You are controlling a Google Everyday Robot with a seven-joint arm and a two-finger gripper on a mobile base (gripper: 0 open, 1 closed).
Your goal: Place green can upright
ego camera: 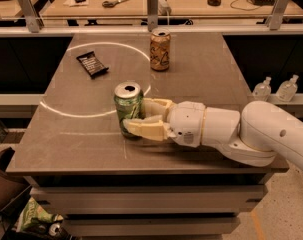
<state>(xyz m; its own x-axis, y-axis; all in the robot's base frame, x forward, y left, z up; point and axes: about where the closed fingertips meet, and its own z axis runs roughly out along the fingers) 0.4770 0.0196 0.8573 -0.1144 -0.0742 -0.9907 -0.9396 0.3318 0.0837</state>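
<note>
The robot's smooth white arm (271,134) is seen entering from the 4 o'clock edge and is stretched nearly level toward 9 o'clock. Beyond the rounded white wrist (191,125), the cream two-finger gripper (134,115) is held sideways just left of centre. Its fingers (146,130) are closed from the 3 o'clock side around an upright light green and white aluminium drink can (127,103), one in front and one behind.
</note>
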